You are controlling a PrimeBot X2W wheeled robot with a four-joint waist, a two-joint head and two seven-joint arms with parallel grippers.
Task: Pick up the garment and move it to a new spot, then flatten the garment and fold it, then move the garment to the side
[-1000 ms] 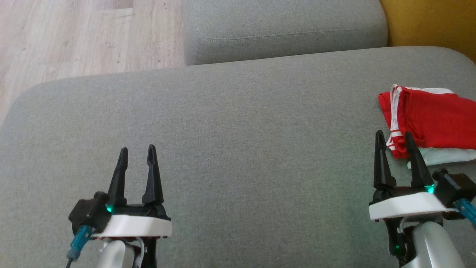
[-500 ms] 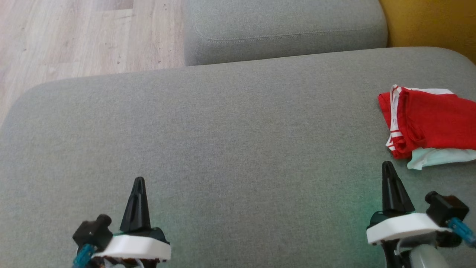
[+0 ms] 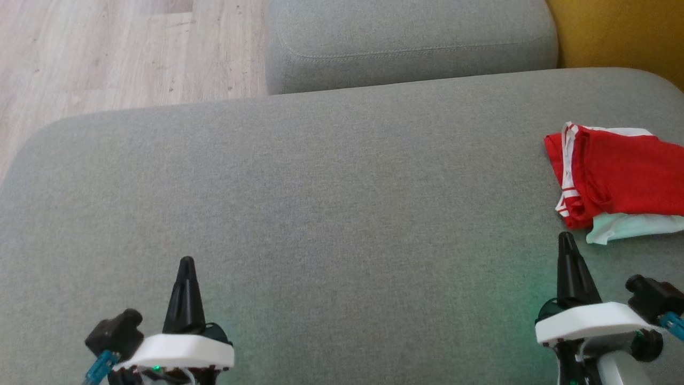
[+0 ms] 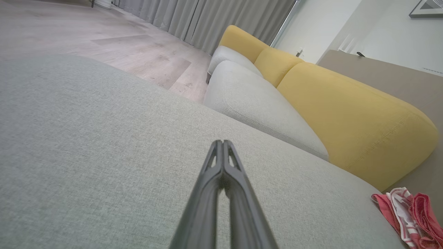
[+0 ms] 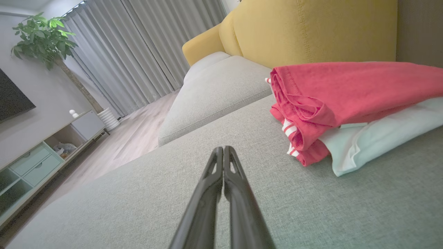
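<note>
Garment point(image 3: 625, 171) far right on broad cushion point(image 3: 331, 214)

Living room: sofa point(image 4: 346, 114), curtains point(image 5: 138, 52), potted plant point(image 5: 41, 38)

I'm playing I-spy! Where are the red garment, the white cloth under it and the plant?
red garment point(image 5: 346, 90): right wrist view, on its top fold.
white cloth point(image 5: 377, 133): right wrist view, on the edge poking out.
plant point(image 5: 41, 34): right wrist view, on its leaves.
</note>
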